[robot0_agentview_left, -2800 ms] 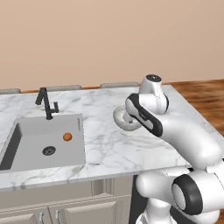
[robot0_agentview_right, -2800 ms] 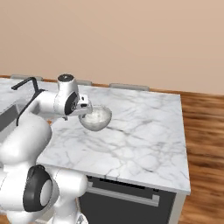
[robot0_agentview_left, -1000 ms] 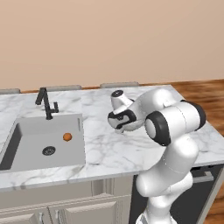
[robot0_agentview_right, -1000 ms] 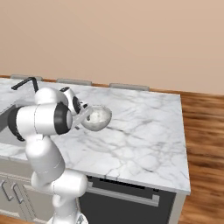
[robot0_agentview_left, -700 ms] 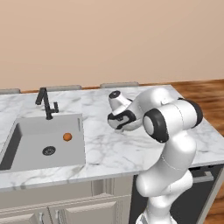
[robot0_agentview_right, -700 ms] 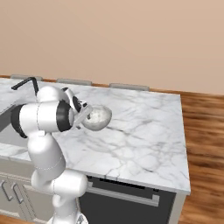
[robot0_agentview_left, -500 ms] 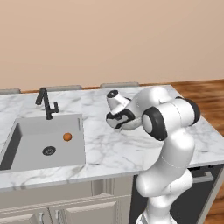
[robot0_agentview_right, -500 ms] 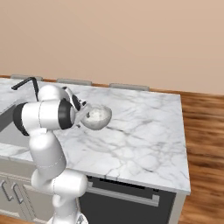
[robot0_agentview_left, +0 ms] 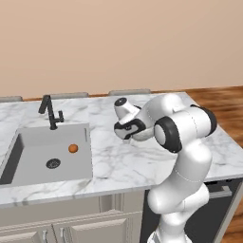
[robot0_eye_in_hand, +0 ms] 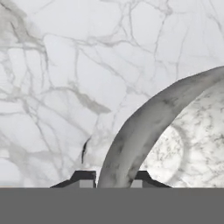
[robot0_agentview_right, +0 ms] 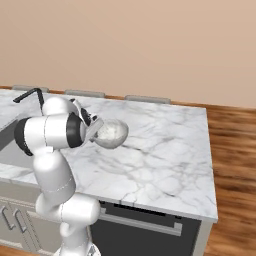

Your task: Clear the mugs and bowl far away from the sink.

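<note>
1. Plainly, the gripper [robot0_eye_in_hand: 111, 177] has pinched the near rim of the marbled bowl [robot0_agentview_right: 112, 134]: in the hand view one dark finger tip [robot0_eye_in_hand: 83, 177] stands outside the wall and the other inside, with the rim running up between them.
2. A rim pinch makes sense for a wide, shallow bowl, since the jaws could not span its whole width.
3. In the right base view the bowl sits around the middle of the marble countertop [robot0_agentview_right: 165, 150], closer to its back edge than its front, and seems tilted towards the camera; whether its base touches the marble I cannot tell.
4. In the left base view the arm folds back over the counter, the hand just right of the sink [robot0_agentview_left: 47, 154], near the basin's right edge.
5. Inside the basin lie a small orange ball [robot0_agentview_left: 72, 148] and the round drain [robot0_agentview_left: 53, 163]; the black tap [robot0_agentview_left: 51, 111] stands at its back edge.
6. Judging by the task, the bowl belongs towards the counter's far right end, well away from the basin.
</note>
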{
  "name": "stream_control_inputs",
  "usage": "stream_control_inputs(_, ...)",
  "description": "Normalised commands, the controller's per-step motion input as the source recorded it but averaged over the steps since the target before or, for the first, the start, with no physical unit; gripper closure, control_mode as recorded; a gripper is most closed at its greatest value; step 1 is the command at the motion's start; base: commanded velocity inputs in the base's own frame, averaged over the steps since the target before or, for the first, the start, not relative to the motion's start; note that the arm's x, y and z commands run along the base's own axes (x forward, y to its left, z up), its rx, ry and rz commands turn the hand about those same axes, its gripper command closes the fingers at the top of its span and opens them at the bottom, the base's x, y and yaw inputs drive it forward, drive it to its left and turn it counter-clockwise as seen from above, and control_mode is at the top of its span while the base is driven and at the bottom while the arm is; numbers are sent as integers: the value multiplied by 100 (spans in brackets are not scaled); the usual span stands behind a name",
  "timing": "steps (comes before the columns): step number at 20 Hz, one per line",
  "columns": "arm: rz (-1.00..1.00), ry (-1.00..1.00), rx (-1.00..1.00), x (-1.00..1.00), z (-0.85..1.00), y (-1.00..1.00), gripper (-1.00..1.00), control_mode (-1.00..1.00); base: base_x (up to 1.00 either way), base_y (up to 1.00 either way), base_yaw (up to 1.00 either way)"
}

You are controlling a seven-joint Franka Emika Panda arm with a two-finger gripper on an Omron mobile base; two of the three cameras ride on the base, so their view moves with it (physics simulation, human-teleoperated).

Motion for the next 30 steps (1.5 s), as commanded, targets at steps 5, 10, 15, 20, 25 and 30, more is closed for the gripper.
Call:
stream_control_inputs(5, 0, -3, 0, -21, 0, -1, 100, -100, 0, 0, 0)
stream_control_inputs(10, 2, -7, -1, -34, 67, 0, 100, -100, 0, 0, 0)
stream_control_inputs(15, 0, 0, 8, -28, 99, 0, 100, -100, 0, 0, 0)
stream_control_inputs(20, 0, 0, 14, -43, 94, 0, 100, -100, 0, 0, 0)
stream_control_inputs(25, 0, 0, 15, -64, 45, 0, 100, -100, 0, 0, 0)
stream_control_inputs(30, 2, 0, 11, -90, 16, 0, 100, -100, 0, 0, 0)
